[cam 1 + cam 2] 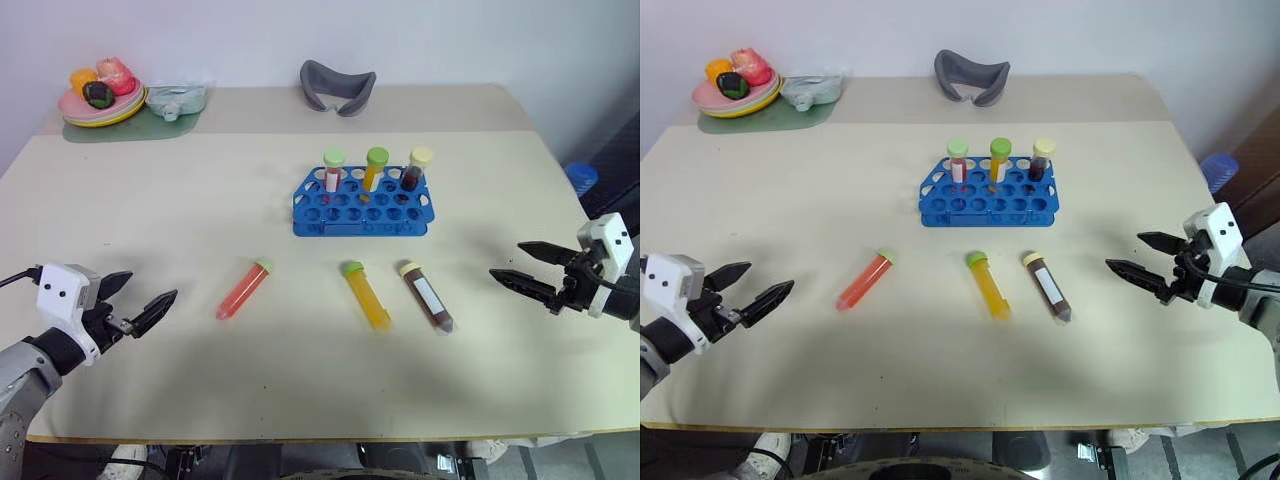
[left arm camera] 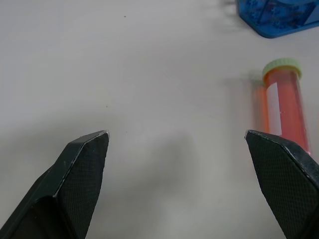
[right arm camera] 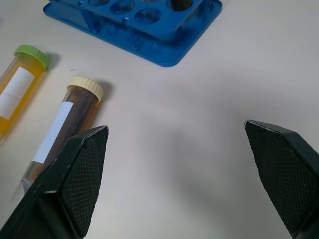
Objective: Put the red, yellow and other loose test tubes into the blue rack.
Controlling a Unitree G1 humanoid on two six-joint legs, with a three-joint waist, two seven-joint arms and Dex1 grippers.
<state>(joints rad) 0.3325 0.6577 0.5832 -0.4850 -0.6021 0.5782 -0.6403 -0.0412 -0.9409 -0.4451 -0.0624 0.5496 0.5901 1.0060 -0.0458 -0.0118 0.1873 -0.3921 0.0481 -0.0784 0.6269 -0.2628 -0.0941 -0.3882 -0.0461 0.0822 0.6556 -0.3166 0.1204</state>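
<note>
Three loose tubes lie on the table in front of the blue rack (image 1: 362, 204): a red tube (image 1: 244, 288) with a green cap, a yellow tube (image 1: 367, 295) with a green cap, and a dark brown tube (image 1: 427, 296) with a cream cap. Three capped tubes stand in the rack's back row. My left gripper (image 1: 138, 301) hovers open at the near left, well left of the red tube (image 2: 283, 107). My right gripper (image 1: 522, 268) is open at the near right, to the right of the brown tube (image 3: 62, 131), with nothing between its fingers.
At the back left a plate of toy food (image 1: 100, 98) sits on a green mat beside a pale crumpled object (image 1: 176, 98). A grey curved object (image 1: 337, 86) lies at the back centre. The table's near edge (image 1: 330, 436) runs well below both grippers.
</note>
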